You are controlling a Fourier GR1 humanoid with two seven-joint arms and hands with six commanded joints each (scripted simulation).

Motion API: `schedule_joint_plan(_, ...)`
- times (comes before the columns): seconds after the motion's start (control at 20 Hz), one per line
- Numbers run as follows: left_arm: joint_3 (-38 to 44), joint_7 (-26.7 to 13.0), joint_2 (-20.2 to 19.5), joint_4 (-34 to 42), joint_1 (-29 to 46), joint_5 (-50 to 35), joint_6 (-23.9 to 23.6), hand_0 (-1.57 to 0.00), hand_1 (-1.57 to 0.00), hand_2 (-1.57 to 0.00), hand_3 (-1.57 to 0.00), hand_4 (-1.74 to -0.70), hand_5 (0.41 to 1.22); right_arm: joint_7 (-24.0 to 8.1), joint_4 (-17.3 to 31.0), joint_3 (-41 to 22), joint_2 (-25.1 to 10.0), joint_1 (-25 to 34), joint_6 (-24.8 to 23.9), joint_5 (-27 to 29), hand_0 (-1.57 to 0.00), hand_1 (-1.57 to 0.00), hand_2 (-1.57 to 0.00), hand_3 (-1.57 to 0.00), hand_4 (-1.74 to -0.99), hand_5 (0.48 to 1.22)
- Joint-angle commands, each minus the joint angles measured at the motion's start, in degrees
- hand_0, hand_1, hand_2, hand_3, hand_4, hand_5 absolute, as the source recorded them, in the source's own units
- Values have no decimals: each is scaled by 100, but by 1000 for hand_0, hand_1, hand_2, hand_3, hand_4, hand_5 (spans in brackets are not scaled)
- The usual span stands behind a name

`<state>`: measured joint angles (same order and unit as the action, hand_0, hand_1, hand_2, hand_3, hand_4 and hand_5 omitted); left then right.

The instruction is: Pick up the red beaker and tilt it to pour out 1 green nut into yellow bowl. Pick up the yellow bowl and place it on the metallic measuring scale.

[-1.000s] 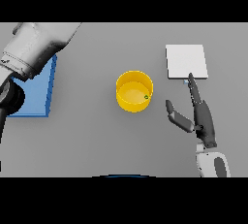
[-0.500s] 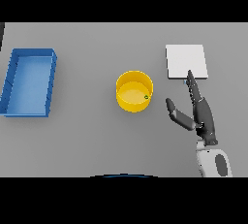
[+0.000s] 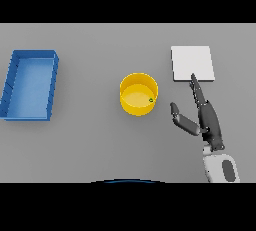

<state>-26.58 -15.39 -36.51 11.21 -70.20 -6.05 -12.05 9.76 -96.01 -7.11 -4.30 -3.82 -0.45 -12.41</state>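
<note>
Round yellow bowl, flat square scale

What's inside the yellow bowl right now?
One small green nut lies inside the yellow bowl, against its right inner wall. The rest of the bowl's floor shows bare yellow. Nothing covers the opening; the near wall hides only a thin strip of the floor.

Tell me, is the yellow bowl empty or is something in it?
Not empty: the yellow bowl stands upright with one small green nut inside by its right wall.
</note>
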Motion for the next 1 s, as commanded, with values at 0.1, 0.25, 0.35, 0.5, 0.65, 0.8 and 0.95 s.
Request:
schedule_joint_plan(0.1,38,-393,-150,1046,793,-484,-318,-1571,-1571,-1571,-1374,-1741,1221,-70,91,22,-5,87,-41,-37,1,1,1,1,-1199,707)
schedule_joint_plan(0.25,-43,-898,-369,2357,1791,-892,-878,-1571,-1571,-1571,-1376,-1741,1221,50,154,36,-30,50,-33,-39,1,1,1,1,-1205,704)
schedule_joint_plan(0.35,-135,-1148,-515,3142,2295,-1083,-1205,-1571,-1571,-1571,-1396,-1741,1221,-4,161,47,-26,122,-50,-38,1,1,1,1,-1201,696)
schedule_joint_plan(0.5,-363,-1605,-674,4001,2846,-1248,-1615,-1571,-1571,-1571,-1383,-1741,1221,49,99,48,-24,45,-35,-5,1,1,1,1,-1186,687)
schedule_joint_plan(0.65,-540,-1895,-872,4652,3235,-1589,-1694,-1571,-1571,-1571,-1374,-1740,1008,-109,82,8,10,95,-42,-36,1,1,1,1,-1169,680)
schedule_joint_plan(0.8,-866,-1864,-1186,5168,3435,-1970,-1418,-1571,-1571,-1571,-1368,-1493,827,-79,181,7,23,126,-61,-61,1,1,1,1,-1165,675)
schedule_joint_plan(0.95,-957,-1352,-1475,5549,3599,-2112,-669,-1253,-1104,-1049,-884,-1031,714,-12,147,24,-26,99,-49,-50,1,1,1,1,-1161,669)
